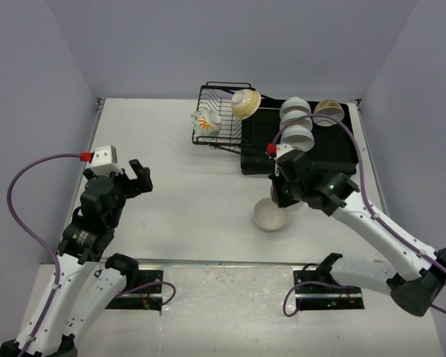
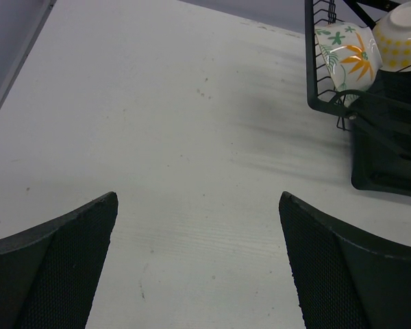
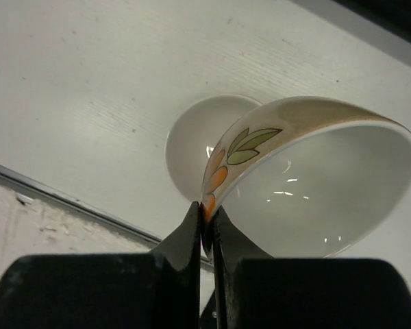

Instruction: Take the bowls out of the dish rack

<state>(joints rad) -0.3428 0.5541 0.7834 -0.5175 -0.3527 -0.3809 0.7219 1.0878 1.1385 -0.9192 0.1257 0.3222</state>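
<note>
- Right hand (image 3: 207,216) clamped on rim of tan-banded leaf-patterned ceramic bowl (image 3: 315,185), just beside plain white round bowl (image 3: 192,144)
- Left hand (image 2: 197,205) apart, empty, 9 o'clock on desk (image 2: 157,103)

We look down on a white surface (image 1: 201,178) with a faint grain and a few small dark specks, and pale walls rise along its left, far and right sides. At its far edge stands the dish rack (image 1: 223,123). The black wire part is on the left, and the flat black drainer tray (image 1: 334,152) joins it on the right. Nearer us, in front of that tray and apart from it, we find one plain white bowl (image 1: 270,217) sitting upright.
</note>
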